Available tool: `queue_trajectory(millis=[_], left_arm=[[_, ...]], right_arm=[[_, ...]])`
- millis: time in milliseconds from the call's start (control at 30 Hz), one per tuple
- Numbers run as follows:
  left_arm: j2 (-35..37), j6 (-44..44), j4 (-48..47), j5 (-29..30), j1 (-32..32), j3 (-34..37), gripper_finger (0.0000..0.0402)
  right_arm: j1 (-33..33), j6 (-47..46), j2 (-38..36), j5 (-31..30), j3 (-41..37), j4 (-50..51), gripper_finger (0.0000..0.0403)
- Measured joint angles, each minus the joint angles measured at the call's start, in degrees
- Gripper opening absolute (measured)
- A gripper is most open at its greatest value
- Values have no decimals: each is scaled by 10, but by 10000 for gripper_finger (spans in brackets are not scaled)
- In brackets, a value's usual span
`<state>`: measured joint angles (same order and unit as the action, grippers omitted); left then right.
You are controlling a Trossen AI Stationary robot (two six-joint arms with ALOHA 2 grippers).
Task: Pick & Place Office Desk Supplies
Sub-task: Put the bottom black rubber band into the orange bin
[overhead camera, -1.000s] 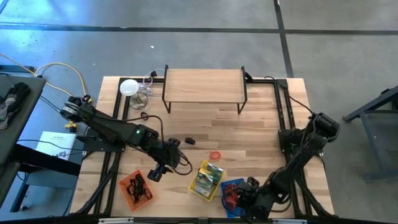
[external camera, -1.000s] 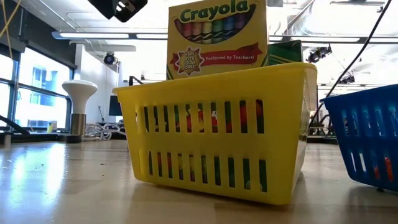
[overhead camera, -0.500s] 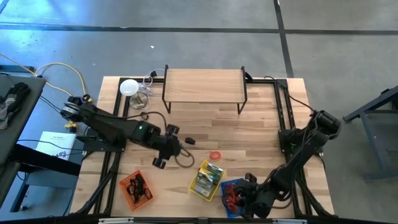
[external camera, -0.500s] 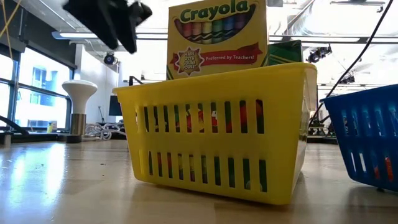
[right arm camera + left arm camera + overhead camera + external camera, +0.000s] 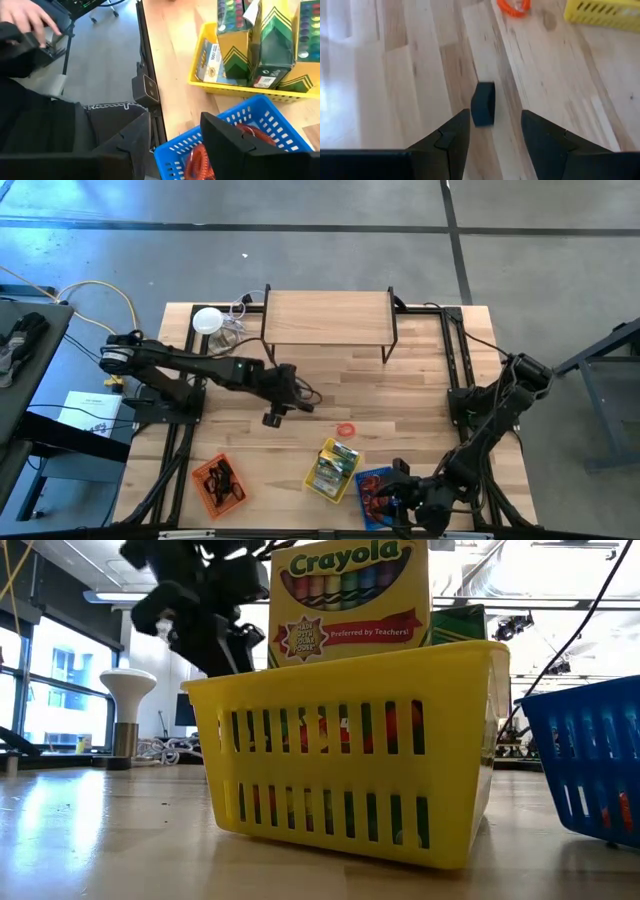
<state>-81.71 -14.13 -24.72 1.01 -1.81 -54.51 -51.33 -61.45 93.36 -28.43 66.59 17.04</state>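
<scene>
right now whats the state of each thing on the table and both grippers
left gripper: jaws open, over the small black piece, not gripping it
small black piece: lying loose on the table
red rubber band: loose on the table
yellow basket: holds upright crayon boxes
blue basket: red rubber bands inside
orange tray: black pieces inside
right gripper: jaws open, empty, above the blue basket
wooden shelf: nothing on top
</scene>
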Motion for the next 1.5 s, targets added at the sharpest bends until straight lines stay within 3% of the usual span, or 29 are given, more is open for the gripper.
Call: queue_trajectory(millis=[433,933,1100,1300,1500], left_arm=[[-106,-27,125,-19,25,33,169],[-172,-16,147,-14,27,32,165],[-168,-2,146,-5,26,33,127],[-155,55,141,35,18,33,17],[-53,99,6,98,-45,-9,3]], right_arm=[[5,17,0,-2,0,3,161],[8,17,0,-2,0,-1,161],[8,17,0,-2,0,1,160],[8,17,0,-1,0,-1,161],[7,31,0,0,0,0,161]])
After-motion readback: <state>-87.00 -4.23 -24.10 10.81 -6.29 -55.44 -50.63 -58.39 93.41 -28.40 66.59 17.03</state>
